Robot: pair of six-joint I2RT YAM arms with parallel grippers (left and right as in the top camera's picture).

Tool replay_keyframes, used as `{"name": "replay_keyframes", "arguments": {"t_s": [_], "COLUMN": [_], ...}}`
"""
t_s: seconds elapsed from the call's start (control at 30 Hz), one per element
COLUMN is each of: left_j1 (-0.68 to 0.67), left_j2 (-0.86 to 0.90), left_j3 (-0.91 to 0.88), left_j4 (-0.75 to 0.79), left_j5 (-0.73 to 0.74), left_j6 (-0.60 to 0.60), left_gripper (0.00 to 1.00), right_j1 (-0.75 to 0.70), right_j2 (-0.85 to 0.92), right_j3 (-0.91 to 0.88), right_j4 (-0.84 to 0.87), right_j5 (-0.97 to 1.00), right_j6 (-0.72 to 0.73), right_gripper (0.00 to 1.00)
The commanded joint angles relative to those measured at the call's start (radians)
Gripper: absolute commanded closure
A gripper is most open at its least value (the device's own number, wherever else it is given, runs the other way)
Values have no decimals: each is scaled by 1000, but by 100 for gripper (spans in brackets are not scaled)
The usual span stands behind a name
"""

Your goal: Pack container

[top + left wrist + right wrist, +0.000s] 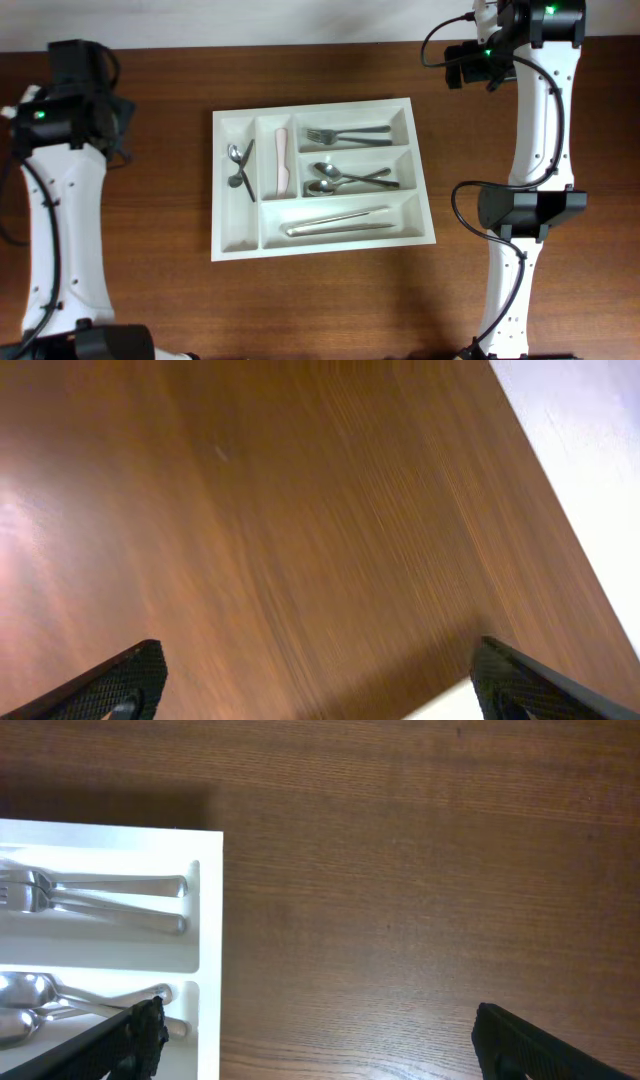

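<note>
Black fingertips [125,682] of the left gripper [318,685] frame the bottom of its wrist view, standing wide apart with nothing between them, above bare wooden table [300,510] well off the container's left side, near the table's edge. Jaws of the right gripper [320,1042] are likewise spread wide and empty, hanging over the table just beside the container's right wall, near its far corner. From that wrist the container [208,920] shows only this corner, with the handles of the forks [110,892] lying in one compartment and the spoons [50,995] in the one next to it. Seen from overhead, the white container [238,225] sits flat in the middle of the table, between the two arms and touched by neither. Its nearest wide compartment holds long silver pieces [340,222] lying lengthwise; I cannot tell what kind of cutlery they are. Beyond that, the middle wide compartment holds the spoons and the farthest one the forks. Of the two narrow compartments on the container's left side, the inner one carries a pale pinkish utensil [282,160] and the outer one two small spoons [238,166].
</note>
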Motion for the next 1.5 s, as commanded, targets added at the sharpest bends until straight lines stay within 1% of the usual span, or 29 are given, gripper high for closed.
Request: {"name": "replay_keyframes", "arguments": {"t_s": [0.0, 0.7, 0.83, 0.93, 1.03, 1.17, 1.33, 1.47], "left_j1": [29, 35, 34, 34, 34, 34, 34, 34], "left_j2": [-20, -19, -19, -19, -19, -19, -19, -19], "left_j3": [12, 12, 12, 12, 12, 12, 12, 12], "left_j4": [-16, -19, -19, -19, -19, -19, -19, -19], "left_j5": [-87, -80, -80, -80, -80, -80, -80, -80], "left_j6": [5, 5, 5, 5, 5, 5, 5, 5], "left_gripper": [1, 1, 1, 1, 1, 1, 1, 1], "right_j1": [3, 3, 3, 2, 2, 2, 2, 2], "right_j2": [-31, -31, -93, -180, -277, -447, -719, -962], "right_j3": [10, 10, 10, 5, -42, -210, -569, -908], "right_j4": [-6, -6, -6, -5, 31, 149, 368, 618], "right_j5": [-10, -10, -9, -9, -9, -10, -14, -29], "right_j6": [2, 2, 2, 2, 2, 2, 18, 17], "right_gripper": [1, 1, 1, 1, 1, 1, 1, 1]}}
